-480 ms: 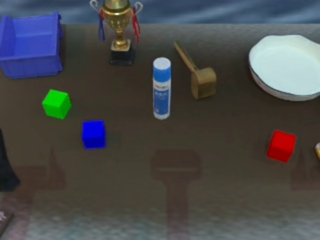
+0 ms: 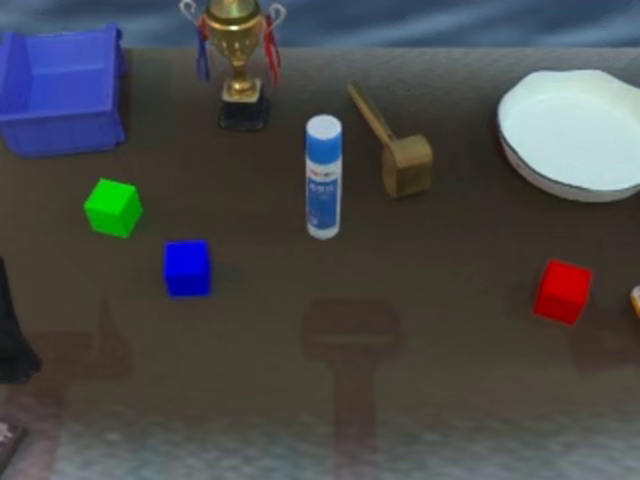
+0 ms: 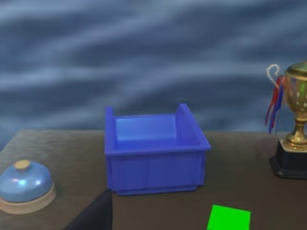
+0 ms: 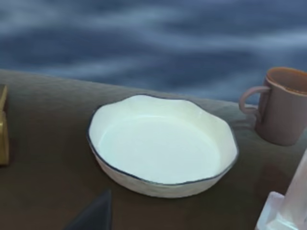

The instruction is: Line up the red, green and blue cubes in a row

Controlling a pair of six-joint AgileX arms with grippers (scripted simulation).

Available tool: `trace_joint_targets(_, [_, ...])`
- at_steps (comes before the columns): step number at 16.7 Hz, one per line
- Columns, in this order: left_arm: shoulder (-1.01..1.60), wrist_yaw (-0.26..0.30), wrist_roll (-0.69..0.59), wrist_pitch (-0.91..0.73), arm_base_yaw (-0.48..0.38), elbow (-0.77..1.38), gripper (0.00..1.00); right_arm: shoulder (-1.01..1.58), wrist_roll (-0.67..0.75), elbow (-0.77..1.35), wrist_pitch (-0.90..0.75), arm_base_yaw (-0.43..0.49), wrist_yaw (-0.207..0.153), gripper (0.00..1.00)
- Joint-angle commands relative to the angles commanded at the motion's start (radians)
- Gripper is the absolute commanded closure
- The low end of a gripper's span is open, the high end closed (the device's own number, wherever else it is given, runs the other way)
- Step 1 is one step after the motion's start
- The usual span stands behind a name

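The green cube sits at the table's left, below the bin. The blue cube lies just right of it and nearer the front. Far off at the right lies the red cube, alone. All three rest on the table, apart from each other. My left arm shows as a dark shape at the left edge, left of the green and blue cubes. In the left wrist view the green cube lies close ahead. My right arm is outside the top view, and its wrist view holds no cube.
A blue bin stands back left, a trophy beside it. A glue stick and a wooden mallet lie mid-table. A white dish sits back right, a mug past it. A bell stands near the bin.
The arms' shadows on the table have shifted a little, the right one most. None of the three cubes has moved.
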Motion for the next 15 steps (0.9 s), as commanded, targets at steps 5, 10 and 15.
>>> trace_joint_targets(5, [0.0, 0.0, 0.0, 0.0, 0.0, 0.0, 0.0, 0.459, -0.214, 0.324, -0.239, 0.055, 0.003, 0.0])
trace_joint_targets(10, [0.0, 0.0, 0.0, 0.0, 0.0, 0.0, 0.0, 1.008, -0.453, 0.675, -0.515, 0.117, 0.006, 0.0])
trace_joint_targets(15, [0.0, 0.0, 0.0, 0.0, 0.0, 0.0, 0.0, 1.435, -0.66, 0.987, -0.748, 0.173, 0.006, 0.0])
